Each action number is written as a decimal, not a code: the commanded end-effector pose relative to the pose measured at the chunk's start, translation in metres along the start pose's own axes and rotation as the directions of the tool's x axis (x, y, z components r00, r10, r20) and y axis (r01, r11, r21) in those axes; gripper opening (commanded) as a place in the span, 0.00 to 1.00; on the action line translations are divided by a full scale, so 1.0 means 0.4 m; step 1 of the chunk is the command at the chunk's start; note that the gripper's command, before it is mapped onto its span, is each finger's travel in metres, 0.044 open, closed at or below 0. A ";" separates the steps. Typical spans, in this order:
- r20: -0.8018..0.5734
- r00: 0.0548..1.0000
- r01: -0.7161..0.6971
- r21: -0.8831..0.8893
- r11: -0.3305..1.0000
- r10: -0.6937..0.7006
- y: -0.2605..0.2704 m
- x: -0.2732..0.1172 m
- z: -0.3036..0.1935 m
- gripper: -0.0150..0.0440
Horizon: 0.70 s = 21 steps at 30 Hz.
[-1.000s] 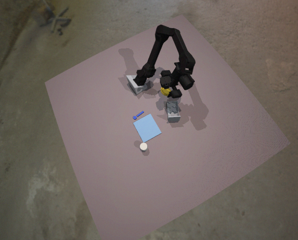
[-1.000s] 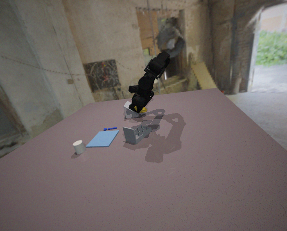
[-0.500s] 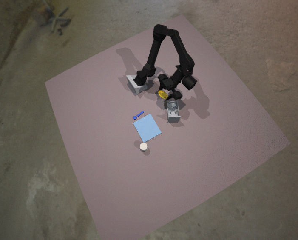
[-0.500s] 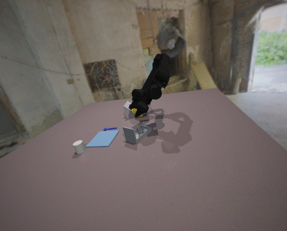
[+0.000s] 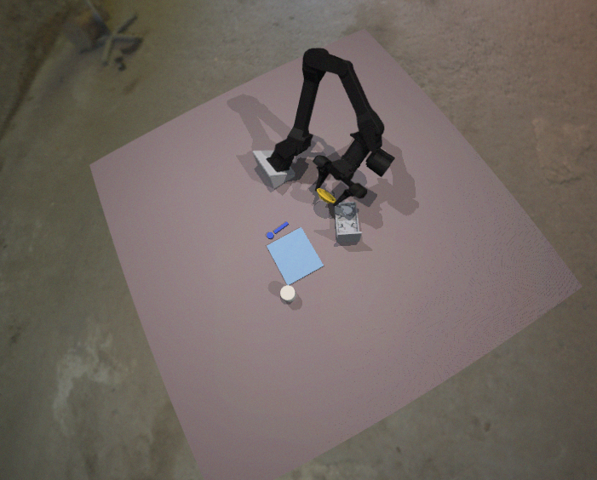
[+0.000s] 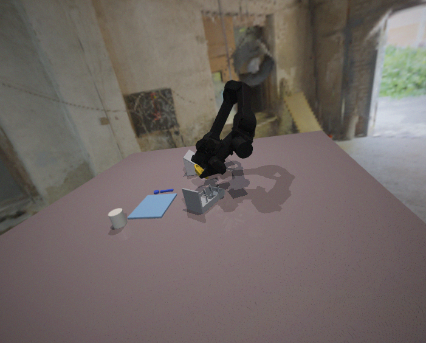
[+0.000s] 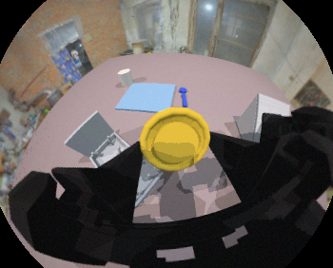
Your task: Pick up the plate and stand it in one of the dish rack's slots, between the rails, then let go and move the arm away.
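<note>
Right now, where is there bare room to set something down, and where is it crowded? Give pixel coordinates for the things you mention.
Bare: the stretch between mat (image 5: 295,256) (image 6: 153,205) (image 7: 146,97) and rack (image 5: 347,238) (image 6: 192,201) (image 7: 90,133), and the side of the cup (image 5: 287,293) (image 6: 117,218) (image 7: 125,77) away from the mat. Crowded: around the rack's end nearest the fingers, with the plate (image 5: 325,196) (image 6: 199,170) (image 7: 175,138) held just beyond.

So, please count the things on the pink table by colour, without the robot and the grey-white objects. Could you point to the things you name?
Yellow: 1, plate (image 5: 325,196) (image 6: 199,171) (image 7: 175,139)
Light blue: 1, flat square (image 5: 295,255) (image 6: 153,205) (image 7: 146,97)
Dark blue: 1, spoon-like item (image 5: 280,227) (image 6: 166,190) (image 7: 184,98)
Total: 3
</note>
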<state>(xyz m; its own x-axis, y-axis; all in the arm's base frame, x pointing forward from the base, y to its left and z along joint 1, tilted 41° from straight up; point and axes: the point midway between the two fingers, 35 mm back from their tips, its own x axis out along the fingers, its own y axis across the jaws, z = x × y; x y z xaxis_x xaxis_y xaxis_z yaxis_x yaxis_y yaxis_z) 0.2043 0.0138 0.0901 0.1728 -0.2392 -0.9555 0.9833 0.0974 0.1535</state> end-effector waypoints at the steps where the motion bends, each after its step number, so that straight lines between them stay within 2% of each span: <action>1: 0.056 0.998 -0.041 -0.031 0.999 0.043 0.003 0.006 -0.002 0.25; 11: 0.178 0.964 -0.172 -0.135 0.976 0.195 0.019 0.010 -0.022 0.25; 21: 0.265 0.893 -0.307 -0.231 0.923 0.364 0.034 -0.001 -0.046 0.25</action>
<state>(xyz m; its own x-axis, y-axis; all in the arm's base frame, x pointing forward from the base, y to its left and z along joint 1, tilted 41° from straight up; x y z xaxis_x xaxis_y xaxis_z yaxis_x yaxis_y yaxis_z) 0.2163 0.0318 0.0873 0.4901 -0.4193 -0.7642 0.8622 0.3621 0.3543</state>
